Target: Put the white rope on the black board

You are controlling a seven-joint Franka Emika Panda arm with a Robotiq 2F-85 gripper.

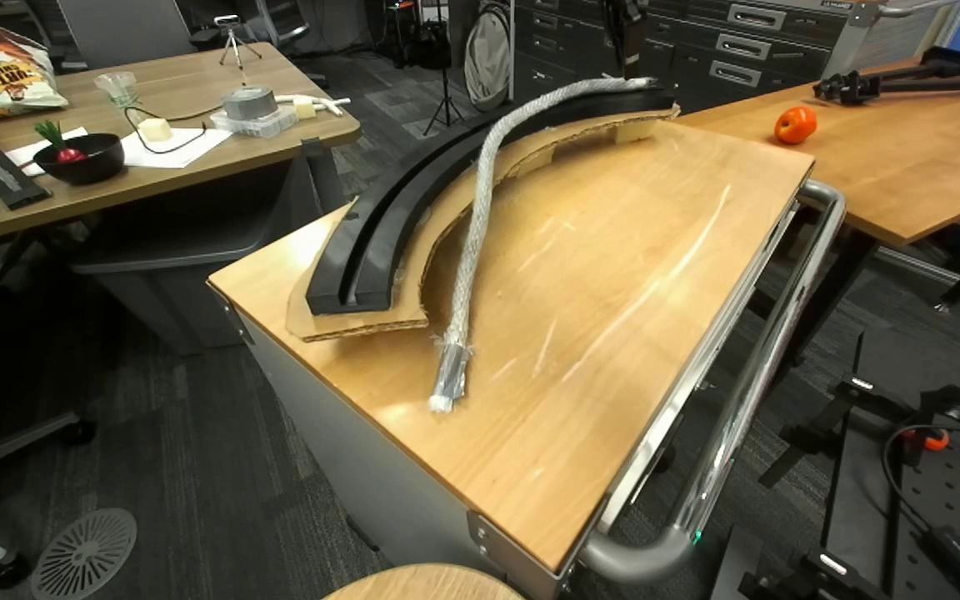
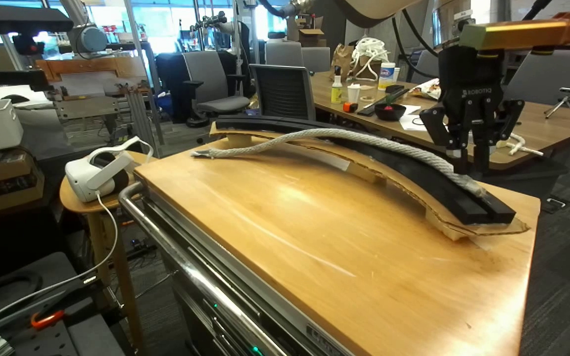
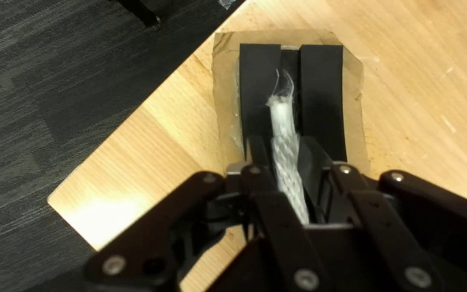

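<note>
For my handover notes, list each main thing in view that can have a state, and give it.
Black board: curved, lying on cardboard, groove bare at one end.
White rope: bent, only partly over the board; taped end off it, other end frayed.
Gripper: jaws parted, rope between them in the wrist view; nothing held.
Drawers: shut.
Bowl: holding a red, green-topped item.
Headset: resting on a wooden stool.
Small tripod: legs spread.

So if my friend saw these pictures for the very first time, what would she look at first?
Probably the thick white rope, snaking over the wooden tabletop and onto the curved black board in both exterior views. Next comes the black robot hand near the rope's frayed end, at the right of an exterior view. Then maybe the bright red-orange, tomato-like thing on another wooden table.
</note>
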